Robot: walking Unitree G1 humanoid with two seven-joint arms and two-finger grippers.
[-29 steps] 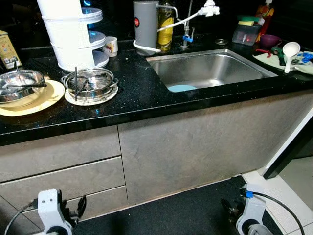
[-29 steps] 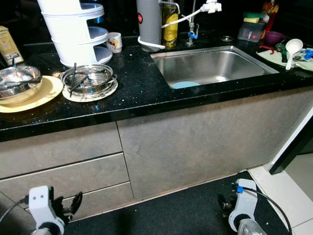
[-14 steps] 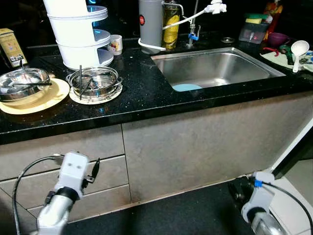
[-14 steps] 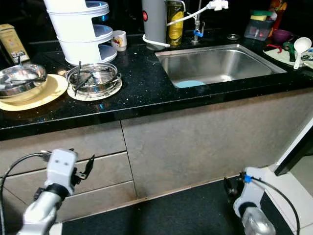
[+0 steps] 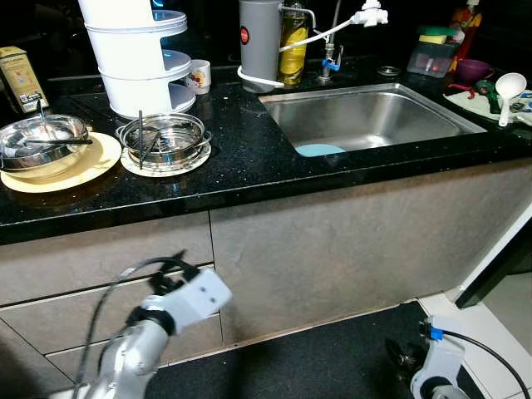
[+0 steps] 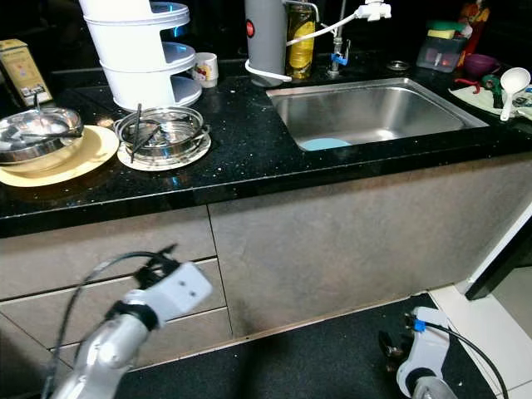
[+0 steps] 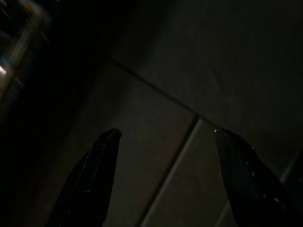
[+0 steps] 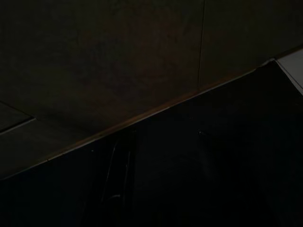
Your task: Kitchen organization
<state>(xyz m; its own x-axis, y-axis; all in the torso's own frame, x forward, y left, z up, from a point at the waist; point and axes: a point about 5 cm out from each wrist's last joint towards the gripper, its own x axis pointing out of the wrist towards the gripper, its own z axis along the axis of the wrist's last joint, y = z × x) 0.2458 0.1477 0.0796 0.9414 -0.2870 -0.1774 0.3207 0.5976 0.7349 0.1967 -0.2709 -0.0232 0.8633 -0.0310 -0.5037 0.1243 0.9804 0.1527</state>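
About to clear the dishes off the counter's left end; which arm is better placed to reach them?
Probably left. The left gripper, fingers open, is raised in front of the drawers, below the steel strainer bowl and yellow plate. The right gripper hangs low near the floor on the sink side.

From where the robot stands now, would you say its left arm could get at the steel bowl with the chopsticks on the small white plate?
Probably yes. The left gripper is open, raised before the drawer fronts below the counter edge, and the steel bowl sits near that edge on the arm's side, with nothing in front of it.
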